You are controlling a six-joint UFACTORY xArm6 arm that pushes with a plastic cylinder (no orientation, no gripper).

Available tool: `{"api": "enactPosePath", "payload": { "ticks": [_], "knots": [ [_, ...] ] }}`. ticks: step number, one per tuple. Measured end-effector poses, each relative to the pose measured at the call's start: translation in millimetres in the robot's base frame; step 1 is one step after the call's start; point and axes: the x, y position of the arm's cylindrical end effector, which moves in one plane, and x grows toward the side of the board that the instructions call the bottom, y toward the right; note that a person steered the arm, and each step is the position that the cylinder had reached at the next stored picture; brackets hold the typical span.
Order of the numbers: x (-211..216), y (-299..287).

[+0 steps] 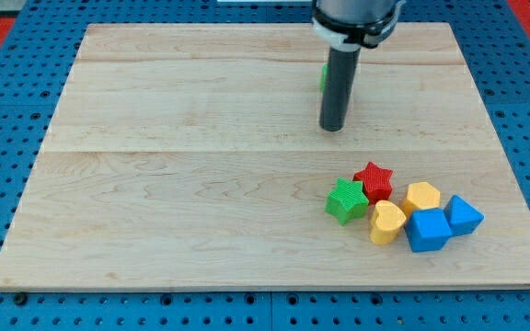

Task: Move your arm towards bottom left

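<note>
- Progress looks slight: my tip (331,128) stands in the upper middle of the frame, a little right of centre, while the goal, the board's lower left corner, lies far across the board (155,184) from it. I judge nearly the whole move is left.
- Rod end: there are no jaws to open or close; it is a plain dark cylinder, carrying nothing and touching no block as far as I can see.
- Path: from the tip down to the lower left of the frame I see only wood, so I expect a diagonal slide to meet nothing.
- Blocks: 6 sit clustered at the lower right, well apart from the tip and away from the goal. The green star (346,200) and red star (374,181) touch; just right of them are a yellow heart (386,222) and a yellow block (421,196), whose shape I cannot settle; then a blue cube (427,230) and a blue block (463,216) with angled faces.
- Hidden piece: a green sliver (323,75) shows at the rod's left edge, upper frame; shape unclear.
- Materials: the board is pale planked wood with fine grain and 2 faint seams; blocks look like matte, ribbed plastic. Under it is a blue pegboard (7,119) with dotted holes, red at the top corners.
</note>
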Motion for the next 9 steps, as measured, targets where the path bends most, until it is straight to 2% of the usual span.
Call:
{"api": "enactPosePath", "payload": {
  "ticks": [1, 3, 4, 7, 9],
  "knots": [
    [17.8, -29.9],
    [23.3, -97.6],
    [23.3, -101.5],
    [24.1, -168.5],
    [24.1, -183.9]
  ]
}}
